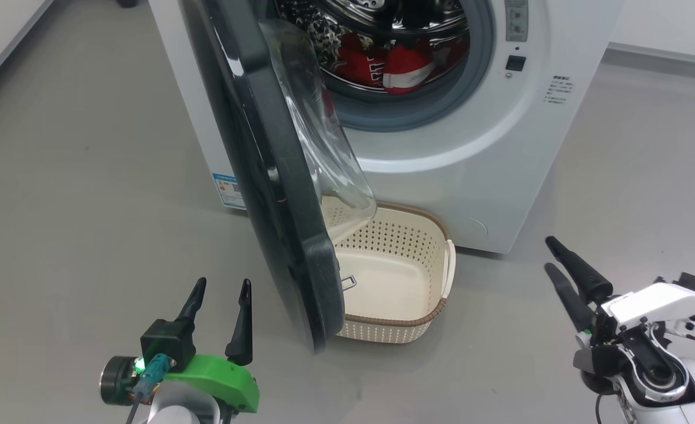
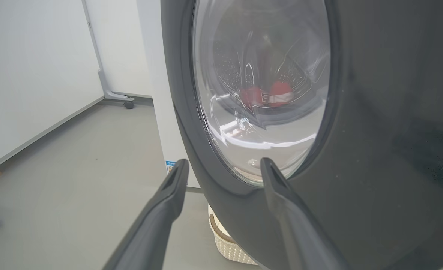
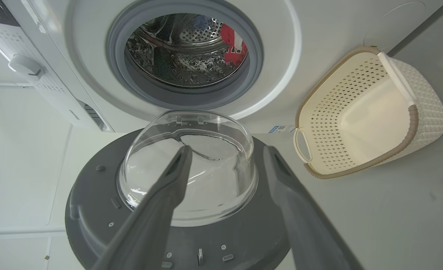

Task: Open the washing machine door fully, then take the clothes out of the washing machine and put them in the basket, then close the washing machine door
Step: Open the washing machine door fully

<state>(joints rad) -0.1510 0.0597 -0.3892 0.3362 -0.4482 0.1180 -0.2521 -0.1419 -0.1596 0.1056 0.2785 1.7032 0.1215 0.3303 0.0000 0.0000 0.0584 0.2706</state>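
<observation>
**While the door stands part-way open, both grippers hang free of it**

Where the drum's mouth shows past the door, the clothes point(image 1: 391, 65) lie at the bottom of the perforated steel drum point(image 3: 191, 56), a red heap with a white stripe, deep inside the washing machine point(image 1: 471, 153) and well apart from either gripper. The washing machine door point(image 1: 276, 176) is swung out towards the camera and seen almost edge-on in the head view, its clear glass bowl point(image 1: 323, 135) bulging to the right.

The left gripper point(image 1: 223, 282) sits near the door's outer black face, to its left, fingers spread and holding nothing. In the left wrist view one finger overlaps the rim below the glass; whether it touches cannot be told. The right gripper point(image 1: 549, 254) is low on the right, well apart from door and machine, its fingers parted and bare, angled up towards the machine. Its wrist view looks at the door's grey inner face.

The cream basket point(image 1: 406, 327) stands on the grey floor point(image 1: 76, 176) just before the machine's foot. Its left part is hidden behind the door's lower edge. Door and machine are cut off at the top of the head view. A dark speckled patch left of the clothes, seen through the glass, is too distorted to name
</observation>
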